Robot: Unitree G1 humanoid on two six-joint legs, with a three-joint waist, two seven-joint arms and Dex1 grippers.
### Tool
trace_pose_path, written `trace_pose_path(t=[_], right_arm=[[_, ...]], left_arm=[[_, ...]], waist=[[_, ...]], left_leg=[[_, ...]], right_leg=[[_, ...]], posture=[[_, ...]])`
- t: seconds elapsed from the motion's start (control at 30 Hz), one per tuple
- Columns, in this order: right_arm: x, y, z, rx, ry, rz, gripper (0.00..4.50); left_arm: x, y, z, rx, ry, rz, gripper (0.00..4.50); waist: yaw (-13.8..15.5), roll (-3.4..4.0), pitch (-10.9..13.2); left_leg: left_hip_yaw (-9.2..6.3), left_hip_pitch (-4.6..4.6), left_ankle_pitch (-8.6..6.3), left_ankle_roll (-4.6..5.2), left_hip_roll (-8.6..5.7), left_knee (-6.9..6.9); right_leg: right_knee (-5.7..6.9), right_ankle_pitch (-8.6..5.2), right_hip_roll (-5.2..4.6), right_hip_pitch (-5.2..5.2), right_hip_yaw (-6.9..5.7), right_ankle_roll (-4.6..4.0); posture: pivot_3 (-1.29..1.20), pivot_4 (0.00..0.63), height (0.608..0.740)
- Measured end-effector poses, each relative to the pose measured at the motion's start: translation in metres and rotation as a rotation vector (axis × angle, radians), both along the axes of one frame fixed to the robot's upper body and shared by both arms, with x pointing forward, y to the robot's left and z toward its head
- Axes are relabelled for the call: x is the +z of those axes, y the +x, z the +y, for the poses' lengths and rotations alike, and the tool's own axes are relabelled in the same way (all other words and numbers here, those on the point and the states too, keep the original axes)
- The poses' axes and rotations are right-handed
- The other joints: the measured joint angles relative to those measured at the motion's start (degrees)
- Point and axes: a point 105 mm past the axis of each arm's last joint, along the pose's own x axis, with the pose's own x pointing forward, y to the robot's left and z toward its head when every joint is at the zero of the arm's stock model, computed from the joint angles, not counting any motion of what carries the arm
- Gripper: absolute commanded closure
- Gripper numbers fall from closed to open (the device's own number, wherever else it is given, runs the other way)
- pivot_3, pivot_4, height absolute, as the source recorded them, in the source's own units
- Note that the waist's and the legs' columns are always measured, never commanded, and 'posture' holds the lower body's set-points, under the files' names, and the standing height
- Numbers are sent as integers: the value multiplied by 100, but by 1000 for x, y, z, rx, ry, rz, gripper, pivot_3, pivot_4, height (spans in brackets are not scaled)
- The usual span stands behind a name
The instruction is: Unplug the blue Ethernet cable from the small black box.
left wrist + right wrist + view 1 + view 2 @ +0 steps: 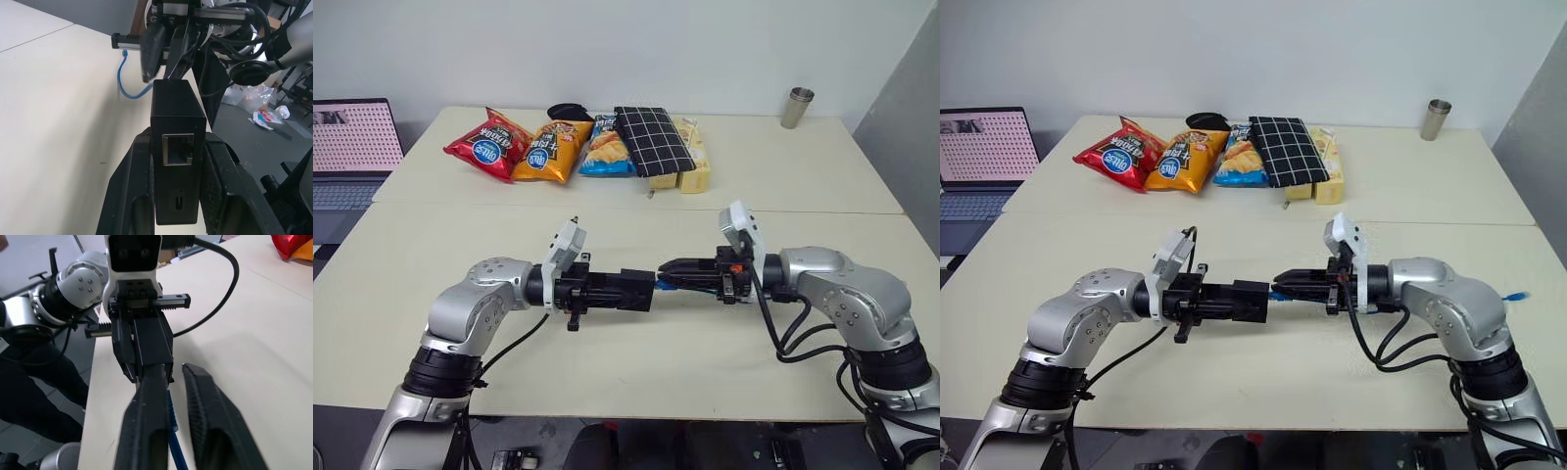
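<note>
Clamping the small black box (177,161), left fingers (129,196) hold level.

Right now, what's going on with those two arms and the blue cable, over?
Left gripper shut on black box, held above table. Right gripper at box's far end, blue cable just below its jaws. Cable looks plugged in. Nothing in the way.

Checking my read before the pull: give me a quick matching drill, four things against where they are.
Things:
1. small black box
2. blue cable
3. metal cup
4. laptop

Places:
A. far right corner of the table
B. off the table's left edge
C. clamped in the left gripper
D. running from the box's far end by the right gripper

Pairs: 1-C, 2-D, 3-A, 4-B
</note>
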Motion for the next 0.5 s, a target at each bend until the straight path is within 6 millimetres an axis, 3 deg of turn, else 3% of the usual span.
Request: trace_pose_path(t=[0.1,0.5], right_arm=[[-6,-3,-3,-16,12,49,2448],[-14,-11,5,-7,23,95,2425]], left_arm=[[0,0,-1,-2,-6,1,3723],[1,0,-3,-6,-19,3,3723]], waist=[[-2,0,0],[-3,0,0]], left_leg=[[1,0,-8,15,0,0],[1,0,-8,15,0,0]], right_leg=[[-1,0,0,0,1,0],[-1,0,0,0,1,0]], posture=[[0,150,740],[0,150,740]])
